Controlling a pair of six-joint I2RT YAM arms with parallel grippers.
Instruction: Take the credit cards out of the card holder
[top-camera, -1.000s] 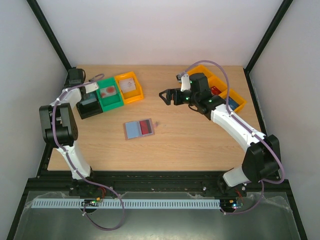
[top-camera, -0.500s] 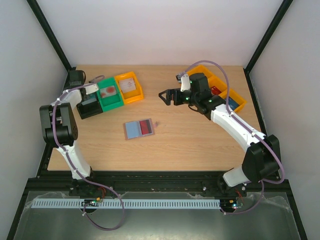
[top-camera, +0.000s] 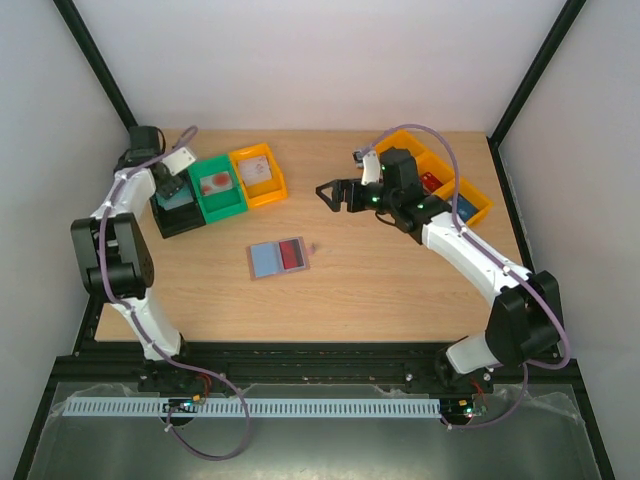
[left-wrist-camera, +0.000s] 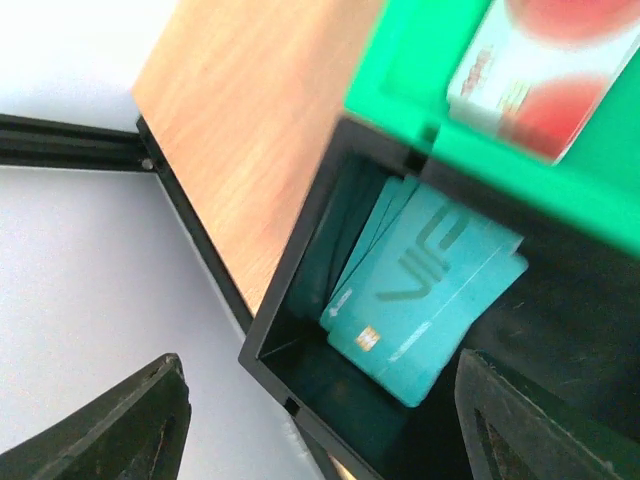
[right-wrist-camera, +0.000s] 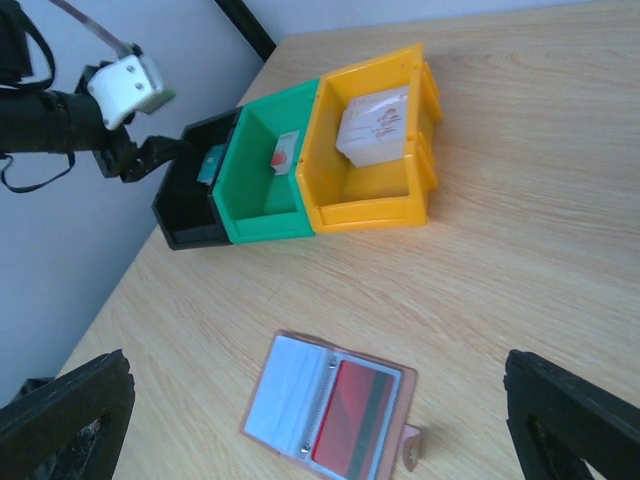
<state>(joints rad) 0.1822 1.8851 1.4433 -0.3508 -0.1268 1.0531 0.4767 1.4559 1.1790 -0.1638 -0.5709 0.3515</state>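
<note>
The card holder lies open on the table, its left panel light blue and bare, and a red credit card is tucked in its right panel. Teal credit cards lie loose in the black bin. A whitish card with red rests in the green bin. My left gripper hovers open over the black bin, holding nothing. Out over the bare table behind and to the right of the holder, my right gripper stands open and empty.
An orange bin holding whitish cards stands beside the green one. More orange bins sit at the back right behind my right arm. The table's left edge and black frame rail run close to the black bin.
My left gripper has opened and risen a little over the black bin, leaving the teal card inside. The right arm has barely moved.
</note>
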